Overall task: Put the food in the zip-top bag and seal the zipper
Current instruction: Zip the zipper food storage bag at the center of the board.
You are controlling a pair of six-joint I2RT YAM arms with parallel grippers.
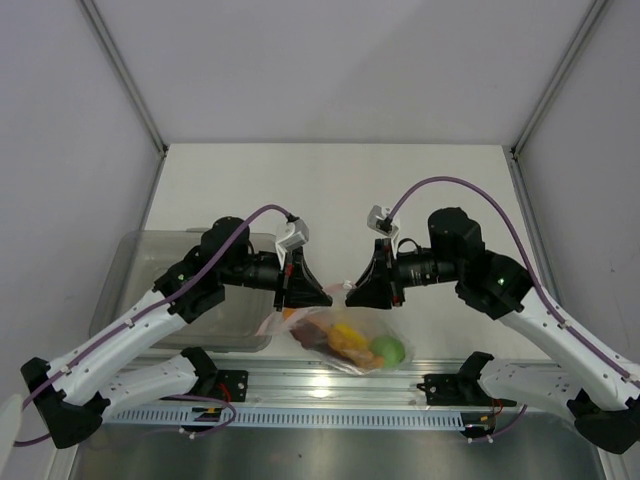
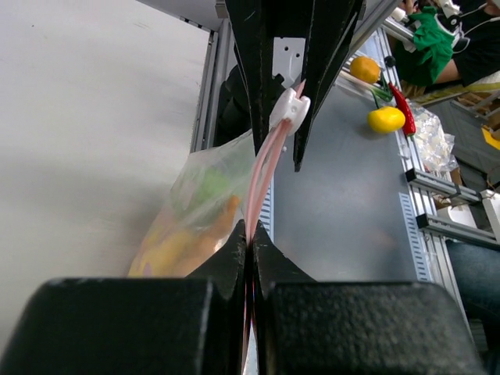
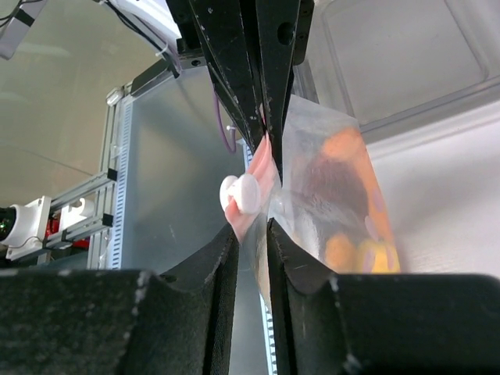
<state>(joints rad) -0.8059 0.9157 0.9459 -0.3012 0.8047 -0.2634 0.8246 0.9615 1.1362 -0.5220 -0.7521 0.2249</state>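
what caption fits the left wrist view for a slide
Left gripper shut on the pink zipper of the zip-top bag, toy food inside, white slider ahead

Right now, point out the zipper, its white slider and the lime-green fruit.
zipper (image 2: 263,168), left wrist view, on the pink strip's middle.
white slider (image 3: 242,193), right wrist view, on its round knob.
lime-green fruit (image 1: 388,350), top view, on its centre.

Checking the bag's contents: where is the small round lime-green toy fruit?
In the top view, the lime-green fruit lies inside the clear zip-top bag, at its right end, beside yellow-orange pieces.
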